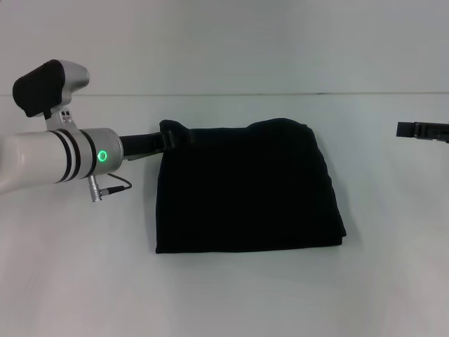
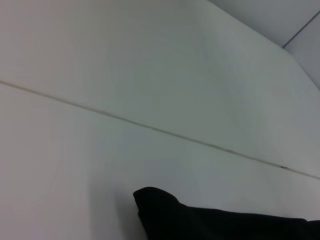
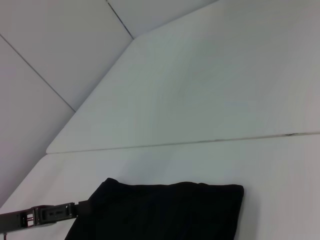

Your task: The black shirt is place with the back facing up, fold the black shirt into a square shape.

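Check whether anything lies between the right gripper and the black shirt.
Nothing visible does. The right gripper hangs at the head view's right edge, apart from the black shirt, with only bare white table between them. The left gripper is at the shirt's far left corner, on the opposite side.

- Lighting is bright and flat all over, looks like soft overhead light, no hard beams anywhere.
- The white table (image 1: 231,295) is close to blown out, so its seam only shows as a faint line.
- The black shirt (image 1: 245,189) is so dark that its folds barely read, just a few dull creases along the edge farthest from the left gripper (image 1: 168,139).
- Shadows are weak: a soft grey fringe along the shirt's left and right sides and under the left arm's cable.
- 1 green LED glows on the left wrist.
- Both wrist views are a bit soft, with a faint greenish-pink tint on the white.
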